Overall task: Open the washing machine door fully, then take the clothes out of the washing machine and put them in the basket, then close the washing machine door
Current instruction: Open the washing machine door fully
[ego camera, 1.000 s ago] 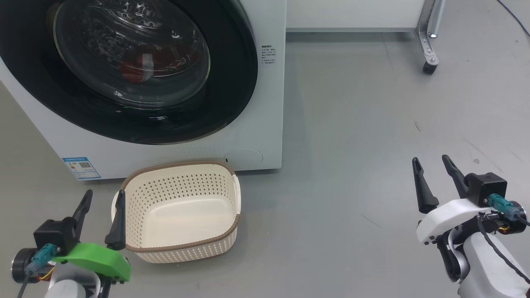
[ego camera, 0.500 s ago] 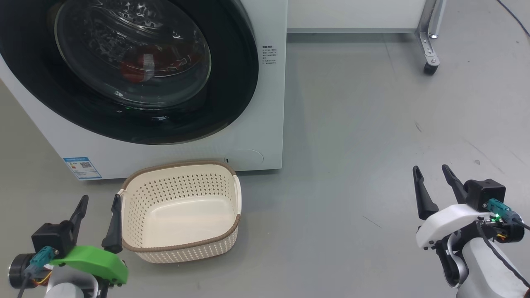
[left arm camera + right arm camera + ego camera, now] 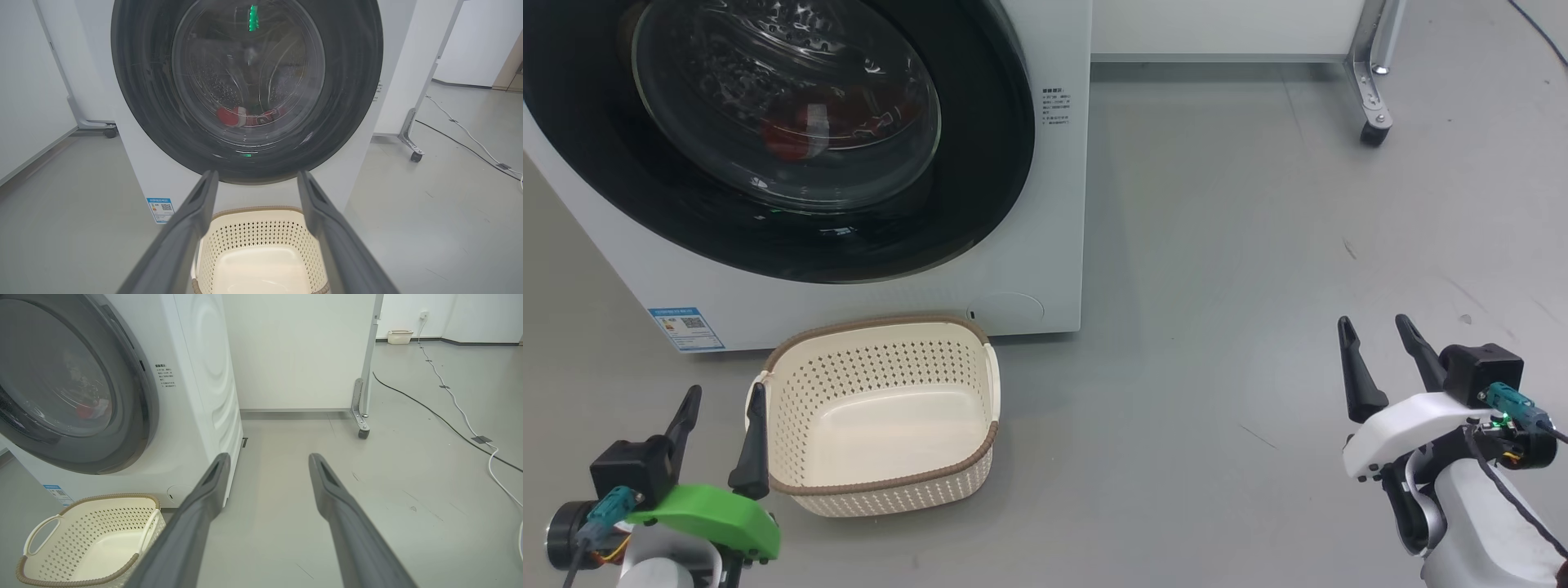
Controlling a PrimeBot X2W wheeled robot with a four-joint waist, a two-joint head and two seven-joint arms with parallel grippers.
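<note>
Washing machine: white front-loader, standing ahead of both sets of fingers, past their tips.

Washing machine door: glossy black rim, looks shut flush against the front. Step in hand is judged to be the first one, opening, with no contact made yet.

Basket: cream, perforated, empty, on the floor just beside the left fingers, between them and the machine.

Clothes: red fabric low in the drum behind the door glass, well beyond all fingertips.

Left fingers: spread apart, holding nothing.

Right fingers: likewise spread and empty, over bare floor well apart from the machine.

Next move calls for bringing one set of fingers up to the door's rim, catching its edge and swinging it wide. The handle cannot be made out for certain.
</note>
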